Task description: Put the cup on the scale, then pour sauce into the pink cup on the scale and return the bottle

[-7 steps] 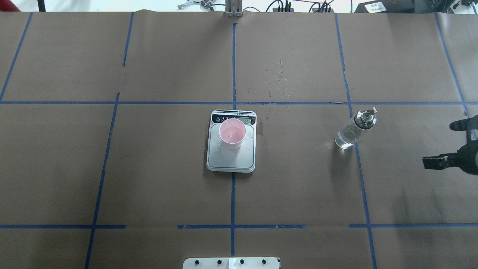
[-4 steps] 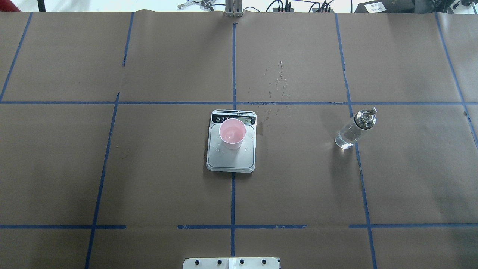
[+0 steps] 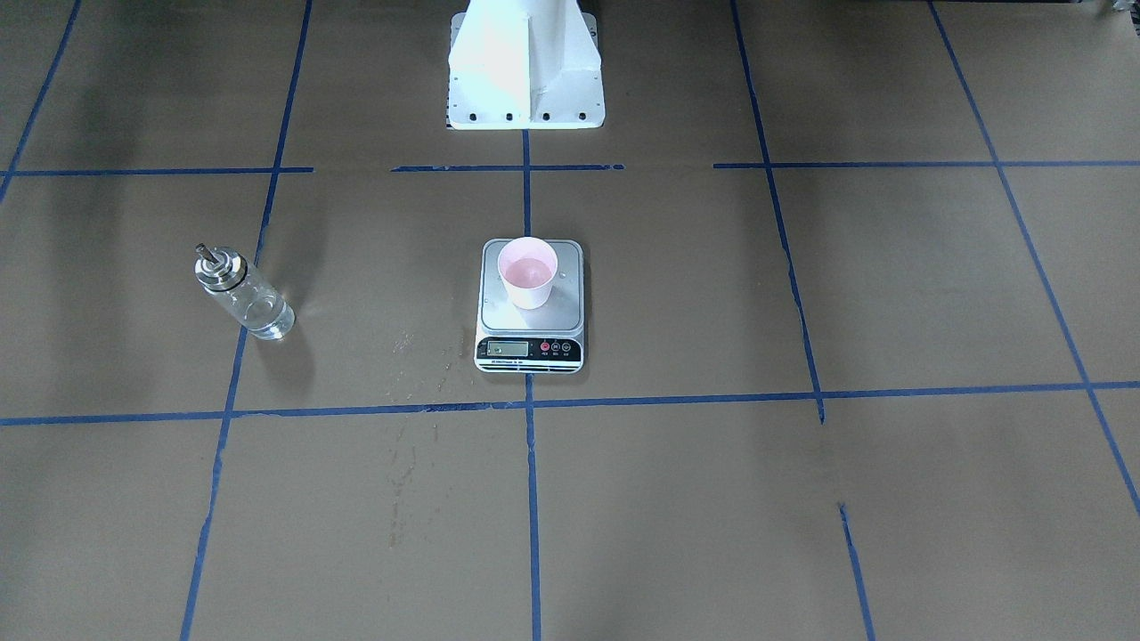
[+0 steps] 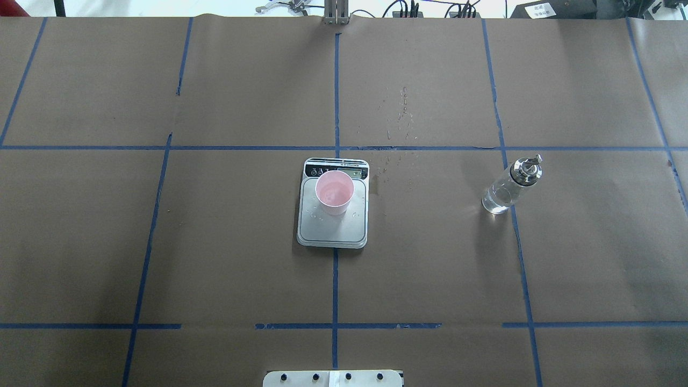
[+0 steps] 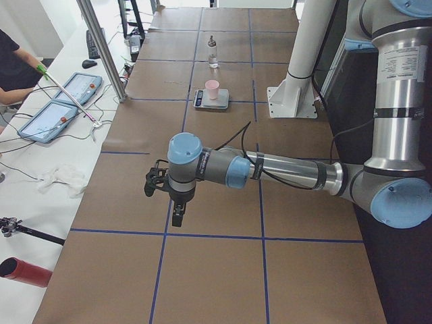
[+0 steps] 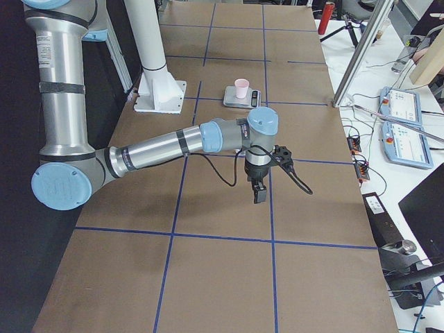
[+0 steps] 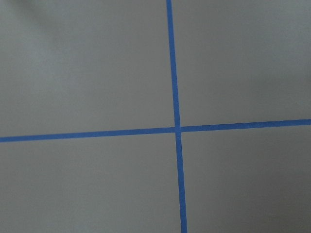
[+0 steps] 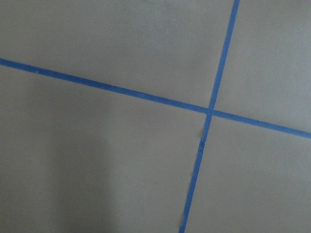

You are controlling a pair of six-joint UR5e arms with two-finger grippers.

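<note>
The pale pink cup (image 4: 334, 192) stands upright on the far part of the scale's silver platform (image 4: 333, 230), with a little clear liquid in it. The cup (image 3: 527, 271) and scale (image 3: 530, 352) also show in the front-facing view. The clear glass bottle (image 4: 508, 187) with its metal spout stands free on the table, right of the scale, and holds some clear sauce. It also shows in the front-facing view (image 3: 245, 298). My left gripper (image 5: 165, 199) and right gripper (image 6: 270, 173) hover over bare paper at the table's two ends, far from everything. I cannot tell whether they are open or shut.
Brown paper with a grid of blue tape lines (image 4: 335, 269) covers the table. Small drops lie on the paper (image 4: 400, 115) beyond the scale. The white robot base (image 3: 525, 67) stands on the near side of the scale. Tablets and cables lie along the operators' side (image 5: 61, 101).
My right gripper, seen at the overhead view's right edge one second ago, has drawn back out of that view. Cup, scale and bottle have not moved.
</note>
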